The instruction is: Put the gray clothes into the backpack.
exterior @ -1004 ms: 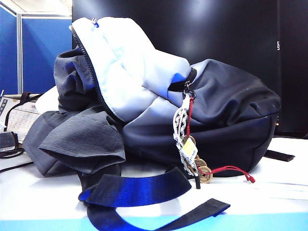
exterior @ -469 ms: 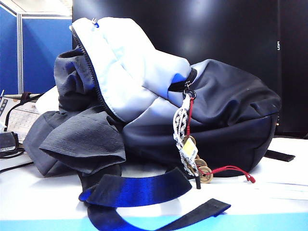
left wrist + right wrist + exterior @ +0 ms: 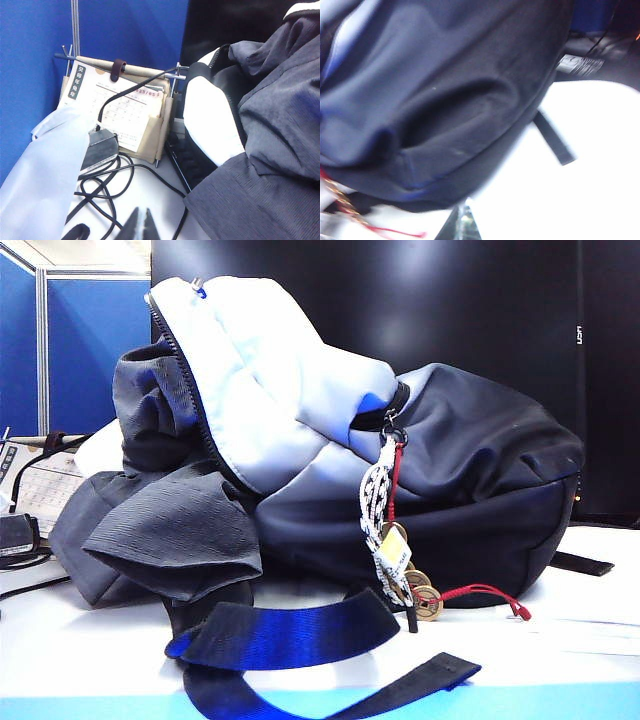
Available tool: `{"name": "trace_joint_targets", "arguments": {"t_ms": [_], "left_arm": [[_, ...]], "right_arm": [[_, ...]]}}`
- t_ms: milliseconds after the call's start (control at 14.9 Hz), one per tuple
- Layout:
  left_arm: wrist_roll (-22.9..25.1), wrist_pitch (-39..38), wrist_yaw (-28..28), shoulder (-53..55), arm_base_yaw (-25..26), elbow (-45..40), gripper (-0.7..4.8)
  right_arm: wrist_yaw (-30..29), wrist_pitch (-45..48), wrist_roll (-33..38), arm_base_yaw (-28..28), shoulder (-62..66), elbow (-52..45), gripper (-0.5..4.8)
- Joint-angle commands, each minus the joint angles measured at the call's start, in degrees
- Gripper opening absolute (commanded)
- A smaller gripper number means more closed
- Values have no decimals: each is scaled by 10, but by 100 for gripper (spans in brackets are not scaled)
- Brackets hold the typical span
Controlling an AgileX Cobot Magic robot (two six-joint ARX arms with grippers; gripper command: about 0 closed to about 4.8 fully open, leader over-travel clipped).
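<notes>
The backpack (image 3: 470, 480) lies on its side on the white table, its pale front panel (image 3: 270, 380) unzipped and folded up. The gray clothes (image 3: 165, 525) bulge out of its open mouth at the left, partly inside and partly spilling onto the table. Neither gripper shows in the exterior view. In the left wrist view my left gripper (image 3: 141, 224) is shut and empty over the table, with the gray clothes (image 3: 280, 115) a short way off beside it. In the blurred right wrist view my right gripper (image 3: 461, 222) is shut and empty, close to the backpack's navy side (image 3: 450, 95).
Black-and-blue webbing straps (image 3: 290, 635) lie on the table in front of the backpack. A white cord with brass coins and a red string (image 3: 395, 550) hangs from the zipper. Black cables (image 3: 107, 185), a calendar stand (image 3: 120, 112) and a keyboard (image 3: 187, 160) sit near the left gripper.
</notes>
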Motion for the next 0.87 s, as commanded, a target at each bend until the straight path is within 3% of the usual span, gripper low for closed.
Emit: {"name": "trace_joint_targets", "arguments": {"t_ms": [67,134,201,469,670,870], "left_arm": [[0,4,3,-1,0,0,-4],[0,3,2,-1,0,0,-4],[0,4,3,-1,0,0,-4],[0,3,2,-1,0,0,-4],[0,3,2,-1,0,0,-4],[0,3,2,-1,0,0,-3]], "right_arm": [[67,-51,-96,-9,-106,0,-5],[149,-47,-96,-24,-151,-11,-5],[177,-44,-92,-45,-180,-22,-5],[103,2,-58,-126,-177,-79,-5],[97,2,-57,-135,-177,-82,-5],[38,13,-57,-130,-177,-82,-5]]}}
